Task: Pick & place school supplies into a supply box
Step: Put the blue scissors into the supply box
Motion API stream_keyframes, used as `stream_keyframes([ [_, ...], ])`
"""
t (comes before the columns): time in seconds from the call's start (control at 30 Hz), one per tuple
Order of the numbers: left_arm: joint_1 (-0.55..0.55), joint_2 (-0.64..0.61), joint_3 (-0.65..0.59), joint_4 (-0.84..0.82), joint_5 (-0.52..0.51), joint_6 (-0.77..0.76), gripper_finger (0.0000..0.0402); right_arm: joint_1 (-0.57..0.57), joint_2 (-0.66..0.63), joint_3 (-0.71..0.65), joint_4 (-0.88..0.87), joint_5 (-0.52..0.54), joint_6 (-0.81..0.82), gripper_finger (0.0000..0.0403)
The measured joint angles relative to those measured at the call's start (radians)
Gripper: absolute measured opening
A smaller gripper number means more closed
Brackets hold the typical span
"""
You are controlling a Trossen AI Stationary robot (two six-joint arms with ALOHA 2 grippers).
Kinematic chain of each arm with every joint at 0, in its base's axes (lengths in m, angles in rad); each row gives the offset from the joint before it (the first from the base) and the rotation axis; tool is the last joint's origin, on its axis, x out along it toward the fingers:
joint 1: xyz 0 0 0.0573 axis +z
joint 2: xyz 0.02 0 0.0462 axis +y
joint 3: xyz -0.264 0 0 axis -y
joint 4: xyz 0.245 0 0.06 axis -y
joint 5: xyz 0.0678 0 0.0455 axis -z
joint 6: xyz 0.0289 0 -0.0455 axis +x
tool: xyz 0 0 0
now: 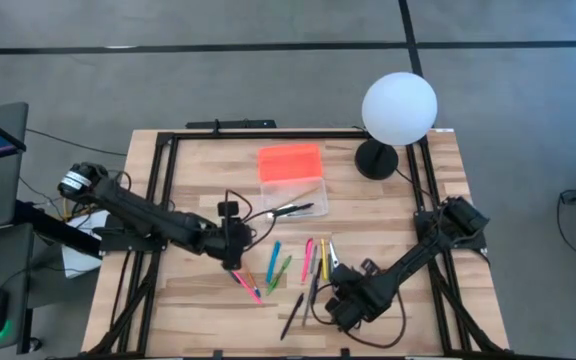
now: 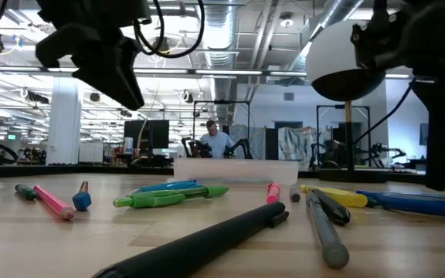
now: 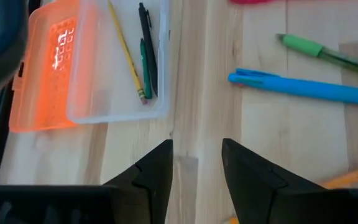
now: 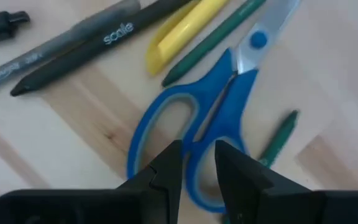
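The supply box's orange lid [image 1: 289, 162] lies open on the table beside its clear tray [image 1: 294, 200], which holds a yellow pencil [image 3: 127, 53], a black pen [image 3: 148, 46] and a green one. Loose pens, pencils and markers lie near the table's near edge: blue [image 1: 273, 255], green [image 1: 282, 269], pink [image 1: 306, 258], yellow [image 1: 322, 258], black [image 1: 291, 315]. My left gripper [image 1: 233, 250] [image 3: 196, 155] hangs open above bare wood, between the box and the pens. My right gripper [image 4: 197, 163] is open, low over the blue-handled scissors [image 4: 216, 106], a finger on either side of the handle loops' joint. My right gripper comes down from above at the scissors' handle [image 4: 199, 134], where the two blue loops meet. The scissors lie flat on the table. I cannot tell whether the fingers touch them. My left gripper touches nothing.
A white globe lamp [image 1: 399, 105] stands on its black base [image 1: 376, 160] at the far right corner. A black frame [image 1: 163, 190] runs along the table's sides. Bare wood [image 1: 398, 230] lies right of the supplies. A person [image 2: 213, 139] sits in the room beyond.
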Motion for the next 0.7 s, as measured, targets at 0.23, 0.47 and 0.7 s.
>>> stream_keyframes([
  [0.23, -0.020, 0.000, 0.000, -0.001, -0.016, -0.015, 0.0133, 0.000, 0.001, 0.000, 0.000, -0.007, 0.020, 0.0089],
  [0.47, -0.020, 0.000, 0.000, -0.001, -0.011, -0.026, 0.0133, -0.003, 0.001, 0.000, 0.027, -0.020, -0.006, 0.0089],
  [0.7, -0.020, 0.000, 0.000, -0.001, -0.010, -0.027, 0.0133, -0.005, 0.001, 0.000, 0.045, -0.039, -0.031, 0.0089],
])
